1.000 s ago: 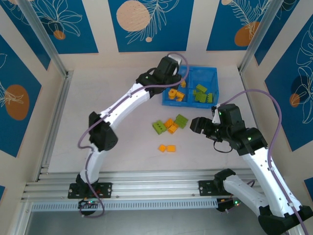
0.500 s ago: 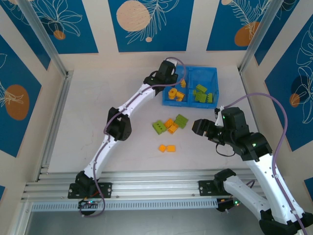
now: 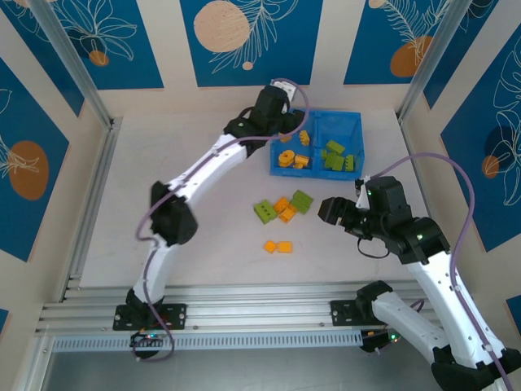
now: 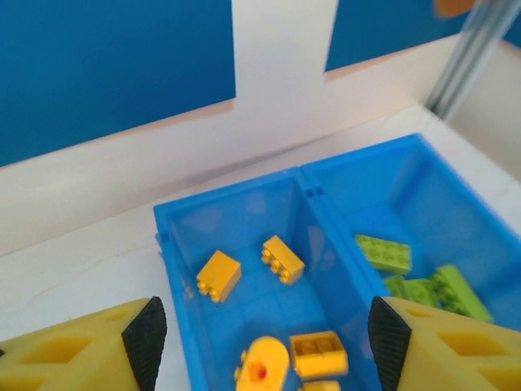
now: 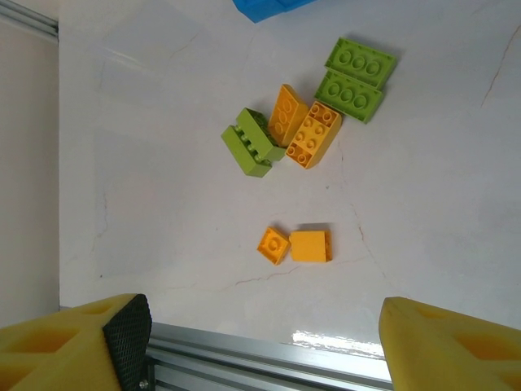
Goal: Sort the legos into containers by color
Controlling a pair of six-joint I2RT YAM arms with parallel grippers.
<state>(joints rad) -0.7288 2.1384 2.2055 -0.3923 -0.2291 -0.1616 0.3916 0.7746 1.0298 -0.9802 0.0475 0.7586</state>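
The left arm stretches over the bright blue plastic tray [image 3: 334,113], left pincer [image 4: 259,338] spread and empty above orange-yellow plastic bricks [image 4: 218,275] in its left compartment; a second ago it was shut. The bent right arm has hardly shifted, right pincer [image 5: 260,346] open, empty, beside loose bricks [image 3: 284,208] on the desk [image 3: 228,244].

The left gripper [image 4: 262,346], pinched shut a second ago above the left compartment [image 4: 244,230] of the blue tray [image 3: 356,122], has spread its jaws apart and edged toward the tray's far left corner, its elbow [image 3: 171,221] swinging inward and back out.
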